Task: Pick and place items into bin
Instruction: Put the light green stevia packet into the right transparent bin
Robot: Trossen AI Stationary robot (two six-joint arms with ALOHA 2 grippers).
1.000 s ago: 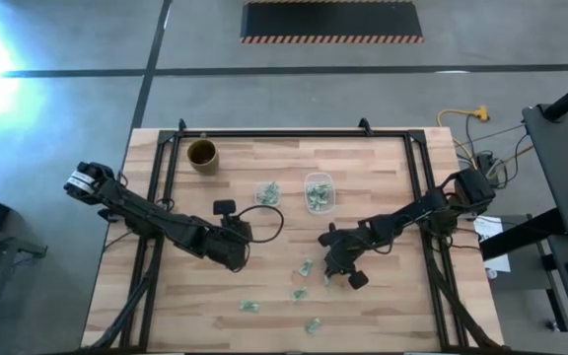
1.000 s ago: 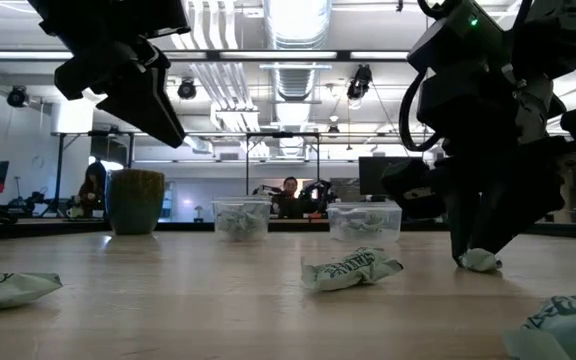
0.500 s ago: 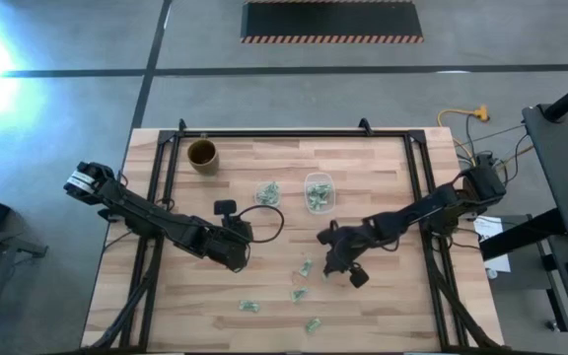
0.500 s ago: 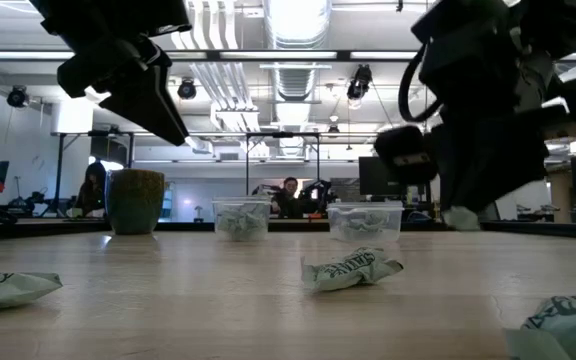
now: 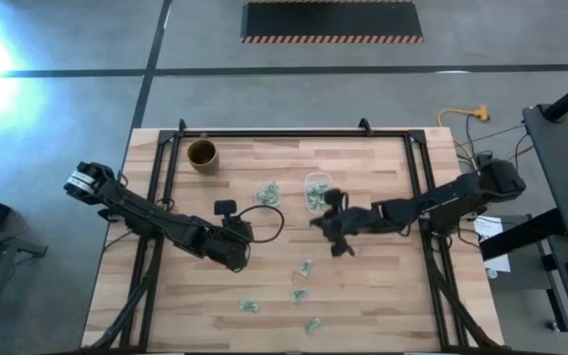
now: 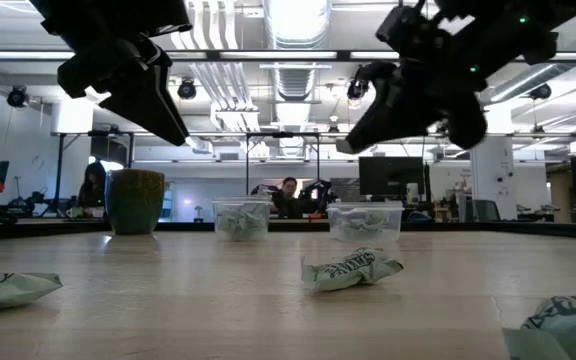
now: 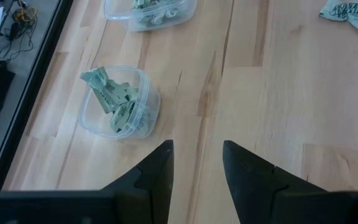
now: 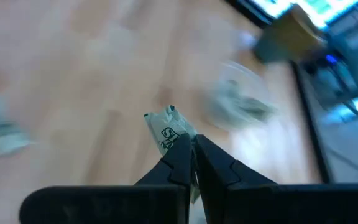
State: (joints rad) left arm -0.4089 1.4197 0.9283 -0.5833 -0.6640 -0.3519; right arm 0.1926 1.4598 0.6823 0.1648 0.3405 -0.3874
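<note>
From above, the wooden table (image 5: 383, 306) has two clear tubs near the middle of its far half, one tub (image 5: 268, 192) toward the left and the other tub (image 5: 316, 189) just beside it, and both have green-and-white packets inside. The right pincer (image 5: 319, 219) hangs close to the second tub, on its near side. The left pincer (image 5: 237, 258) hangs over bare wood nearer the left edge. A brown cup (image 5: 202, 154) stands by the far left corner. Four loose packets (image 5: 306, 267) lie toward the near edge of the table. From table height, the brown cup (image 6: 135, 201) stands at the far side with the two tubs (image 6: 366, 221) next to it. One crumpled packet (image 6: 351, 268) lies in the middle of the table, one by the left edge and one at the near right corner. Both arms hang up high, and a person sits far back in the room. The left wrist camera shows the left pincer (image 7: 197, 158) with its fingers (image 7: 159, 163) apart and nothing between them, above the wood near a tub (image 7: 118, 102) of packets. The right wrist camera shows the right pincer (image 8: 191, 148) pinched shut on one packet (image 8: 168, 131), held up in the air above the table, with a blurry tub (image 8: 240, 99) farther off.
</note>
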